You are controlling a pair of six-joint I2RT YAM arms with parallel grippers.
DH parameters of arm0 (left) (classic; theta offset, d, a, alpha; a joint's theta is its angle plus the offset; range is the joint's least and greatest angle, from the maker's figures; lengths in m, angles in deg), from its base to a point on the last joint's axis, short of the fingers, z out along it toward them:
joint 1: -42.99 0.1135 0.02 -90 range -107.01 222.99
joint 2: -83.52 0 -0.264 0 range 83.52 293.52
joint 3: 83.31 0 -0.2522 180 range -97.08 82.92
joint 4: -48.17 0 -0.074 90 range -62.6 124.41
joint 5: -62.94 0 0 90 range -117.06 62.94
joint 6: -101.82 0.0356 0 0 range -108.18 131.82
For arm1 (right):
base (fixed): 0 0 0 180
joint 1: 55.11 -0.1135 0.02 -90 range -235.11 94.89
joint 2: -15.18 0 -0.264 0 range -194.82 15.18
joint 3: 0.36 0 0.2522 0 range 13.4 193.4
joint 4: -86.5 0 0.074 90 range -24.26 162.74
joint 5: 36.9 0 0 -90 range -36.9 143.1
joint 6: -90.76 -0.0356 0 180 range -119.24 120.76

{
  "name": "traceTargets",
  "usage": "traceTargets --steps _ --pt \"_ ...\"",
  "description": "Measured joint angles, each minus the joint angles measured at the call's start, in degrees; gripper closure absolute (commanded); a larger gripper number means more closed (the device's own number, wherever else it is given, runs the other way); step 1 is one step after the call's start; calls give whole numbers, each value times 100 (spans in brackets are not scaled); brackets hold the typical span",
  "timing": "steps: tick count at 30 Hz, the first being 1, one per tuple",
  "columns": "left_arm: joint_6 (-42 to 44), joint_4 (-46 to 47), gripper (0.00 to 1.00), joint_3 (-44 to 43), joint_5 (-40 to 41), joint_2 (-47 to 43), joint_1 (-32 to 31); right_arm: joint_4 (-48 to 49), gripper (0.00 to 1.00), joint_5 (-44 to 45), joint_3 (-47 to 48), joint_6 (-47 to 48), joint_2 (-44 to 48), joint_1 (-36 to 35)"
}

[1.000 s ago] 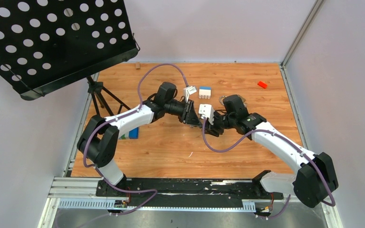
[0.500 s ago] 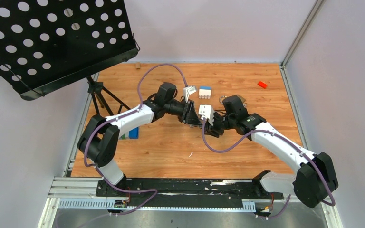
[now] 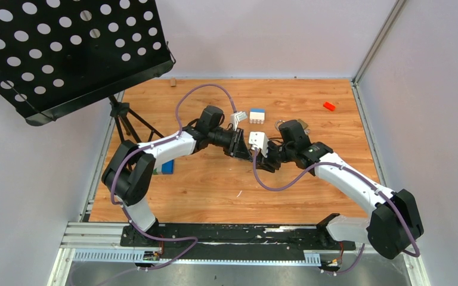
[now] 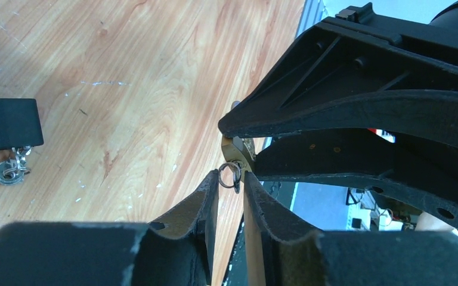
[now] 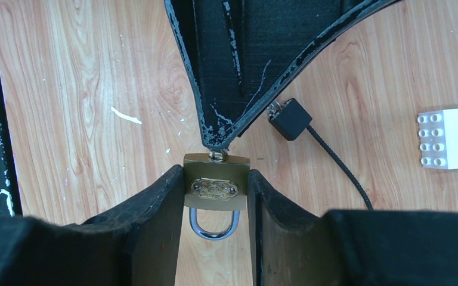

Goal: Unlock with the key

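The fingers of the left gripper stand only a narrow gap apart. They appear to pinch the head of the key, whose small wire ring shows between their tips. The fingers of the right gripper are closed on the narrow sides of a small brass padlock. It is held above the wooden table, with its steel shackle pointing back toward the wrist and its keyhole end facing the other arm.

The key sits at that keyhole end, touching the lock body. How deep the blade has gone cannot be told, and the shackle looks closed.

The key is judged light, thin and stiff, with smooth metal that slips easily between the pads, and its blade could bend if twisted off-axis. The best hold is across the flat faces of its head, close to the ring, so that a turn carries into the lock. The padlock is rigid, and a hold on its narrow sides keeps it from rolling. A black cable plug and a white and blue brick lie on the table, apart from the lock.
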Motion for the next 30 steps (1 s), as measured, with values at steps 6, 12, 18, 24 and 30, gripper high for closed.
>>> traceTargets --steps 6,12,18,24,30 --pt "-111 109 91 2 -50 4 -11 0 100 20 0 0 -13 0" --pt "-264 214 100 28 -11 22 -35 -2 100 166 0 -39 -13 -55" --pt "-588 426 100 116 35 109 -37 -11 100 431 -7 -98 -35 -166" --pt "-776 531 100 142 90 243 -68 -48 100 640 -7 -149 -131 -247" --pt "-444 492 100 138 90 321 -133 -153 100 686 -7 -142 -205 -273"
